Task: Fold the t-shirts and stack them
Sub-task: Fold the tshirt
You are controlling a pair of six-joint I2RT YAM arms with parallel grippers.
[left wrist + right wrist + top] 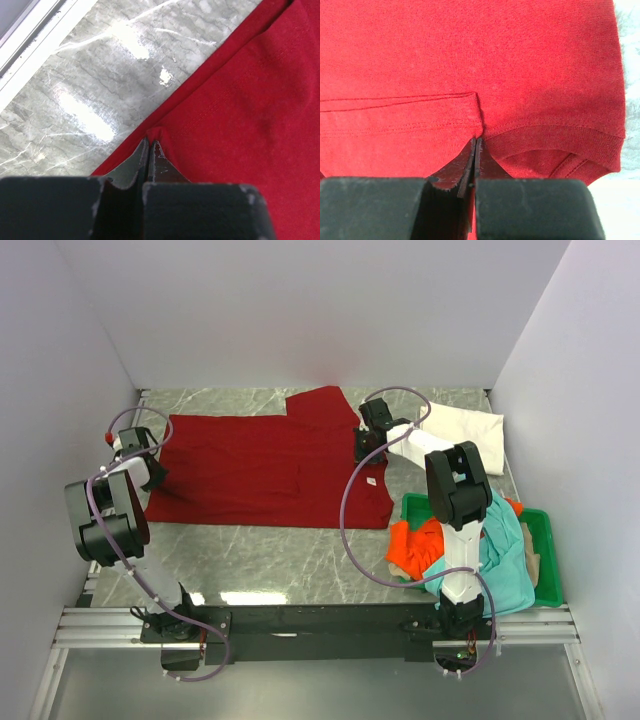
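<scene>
The dark red t-shirt [260,465] lies spread on the marble table, with one part folded over. My left gripper [155,472] is at its left edge, and in the left wrist view it [150,142] is shut on a pinch of the red hem [235,100]. My right gripper [366,448] is at the shirt's right side. In the right wrist view it [476,141] is shut on red cloth [470,50] beside the ribbed collar [555,140]. The white t-shirt [462,430] lies at the back right. The orange t-shirt [412,545] and the teal t-shirt [505,560] are heaped at the right.
A green plastic tray [545,570] at the front right holds the orange and teal heap, which spills over its left rim. White walls close in the table at the left, back and right. Bare marble [260,560] runs between the red shirt and the arm bases.
</scene>
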